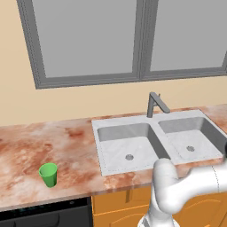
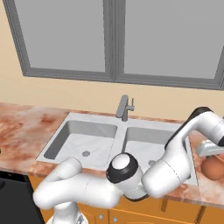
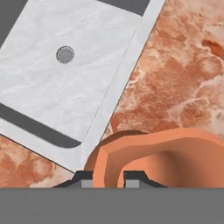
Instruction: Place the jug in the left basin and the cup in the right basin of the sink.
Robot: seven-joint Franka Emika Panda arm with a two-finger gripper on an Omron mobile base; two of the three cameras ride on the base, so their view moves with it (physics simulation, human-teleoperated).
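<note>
The gripper [image 3: 108, 178] pinches the rim of the jug [image 3: 153, 157] on the counter [image 3: 183, 78] right of the sink [image 1: 153, 122] (jaws narrow, straddling the wall), so the left basin [image 1: 128, 148] lies well across, past the right basin [image 3: 61, 83].

Pretty clearly a kitchen: marble-look counter [image 1: 44, 142], 2-basin sink [image 1: 133, 119] with faucet [image 1: 155, 104], window [image 1: 88, 40] above.

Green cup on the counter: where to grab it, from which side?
Take the cup from above, one finger inside the open mouth and one outside, pinching the rim. It stands upright on the counter, mouth up, with no handle, and its tapered wall could slip in a side pinch. The claw is pinching the jug rim likewise.
</note>
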